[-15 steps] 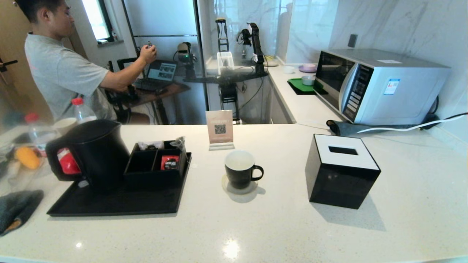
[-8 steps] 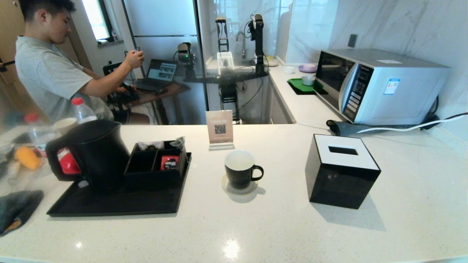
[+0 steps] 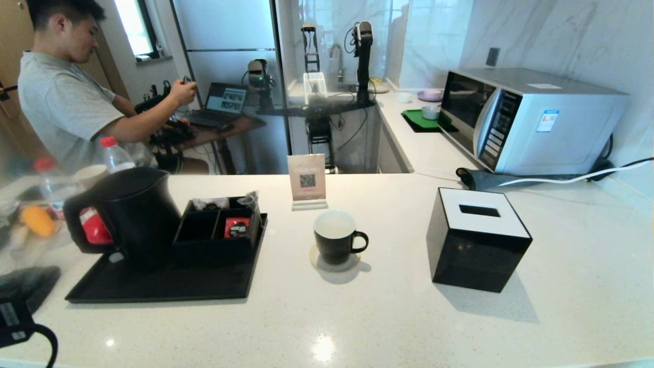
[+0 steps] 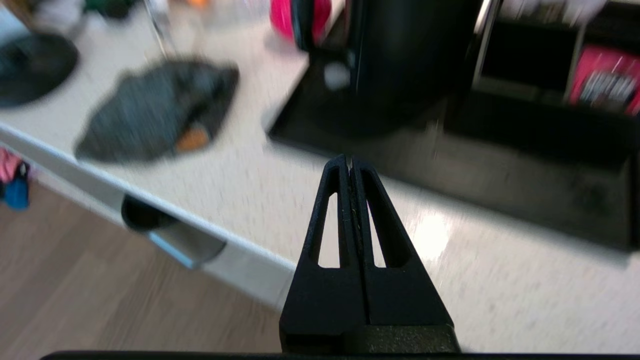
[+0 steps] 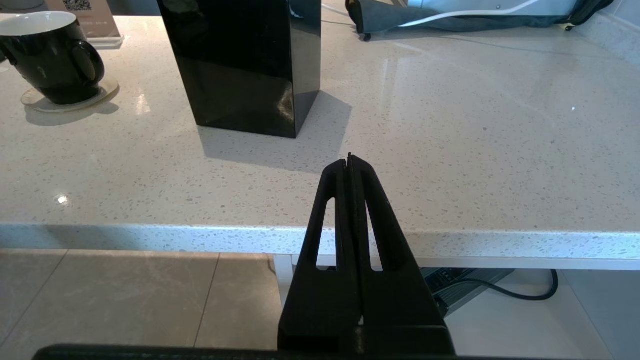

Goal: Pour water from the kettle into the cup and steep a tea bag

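With the pour not yet begun, the kettle [image 3: 127,214] is seen on the tray [image 3: 153,286] at centre left, the left gripper [image 4: 349,162], jaws pressed together, poised lower left and needing to be opened for its handle.

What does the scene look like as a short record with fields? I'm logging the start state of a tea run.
kettle: upright at the tray's left end, lid on
organiser: on the tray, right of the kettle, red sachet inside
cup: on a coaster, looks empty, handle to the right
tissue box: right of the cup
left claw: shut, empty, near the counter's front edge by the tray
right claw: shut, empty, at the counter's front edge
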Robot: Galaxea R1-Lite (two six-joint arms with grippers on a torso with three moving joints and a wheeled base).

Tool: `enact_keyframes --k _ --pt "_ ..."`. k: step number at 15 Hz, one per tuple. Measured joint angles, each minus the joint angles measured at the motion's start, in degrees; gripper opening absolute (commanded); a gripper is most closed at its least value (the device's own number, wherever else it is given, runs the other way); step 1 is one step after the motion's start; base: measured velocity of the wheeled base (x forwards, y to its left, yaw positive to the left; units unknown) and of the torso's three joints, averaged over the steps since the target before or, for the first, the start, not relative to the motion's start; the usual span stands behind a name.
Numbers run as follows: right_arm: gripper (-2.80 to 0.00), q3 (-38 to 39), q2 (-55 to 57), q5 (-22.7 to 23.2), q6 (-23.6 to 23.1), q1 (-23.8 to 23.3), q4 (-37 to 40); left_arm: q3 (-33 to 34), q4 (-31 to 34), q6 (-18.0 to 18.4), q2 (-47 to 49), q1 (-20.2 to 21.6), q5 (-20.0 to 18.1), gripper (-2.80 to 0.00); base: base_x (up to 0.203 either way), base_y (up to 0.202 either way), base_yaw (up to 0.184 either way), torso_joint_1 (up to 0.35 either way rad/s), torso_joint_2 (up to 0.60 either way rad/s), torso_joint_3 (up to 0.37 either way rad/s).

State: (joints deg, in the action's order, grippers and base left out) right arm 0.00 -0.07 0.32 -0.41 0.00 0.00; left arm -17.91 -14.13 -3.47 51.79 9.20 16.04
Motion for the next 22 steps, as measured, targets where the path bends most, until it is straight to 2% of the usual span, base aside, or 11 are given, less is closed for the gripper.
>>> enact_keyframes --k 7,10,12,17,18,22 --pt "-2.80 0.00 0.00 0.01 0.01 0.00 0.00 2.56 4.43 -0.40 1.36 1.35 -0.50 -2.80 0.000 0.000 0.000 0.000 0.00 0.000" --pt "-2.80 0.00 0.00 0.03 0.00 0.00 0.00 0.80 2.69 0.14 3.54 2.44 -0.12 -2.80 0.000 0.000 0.000 0.000 0.00 0.000" --pt "-2.80 0.00 0.00 0.01 0.01 0.00 0.01 -0.72 -2.22 0.93 7.98 3.80 -0.06 -2.80 0.000 0.000 0.000 0.000 0.00 0.000" --pt "-2.80 0.00 0.00 0.01 0.00 0.00 0.00 -0.83 -19.87 1.48 21.20 9.09 -0.76 -2.80 0.000 0.000 0.000 0.000 0.00 0.000" --pt "-2.80 0.00 0.00 0.01 0.01 0.00 0.00 0.09 -24.63 1.75 24.52 10.48 -1.36 0.00 0.000 0.000 0.000 0.000 0.00 0.000" --pt "-2.80 0.00 0.00 -0.01 0.01 0.00 0.00 6.21 -51.03 6.63 40.43 16.68 -5.65 0.00 0.000 0.000 0.000 0.000 0.00 0.000"
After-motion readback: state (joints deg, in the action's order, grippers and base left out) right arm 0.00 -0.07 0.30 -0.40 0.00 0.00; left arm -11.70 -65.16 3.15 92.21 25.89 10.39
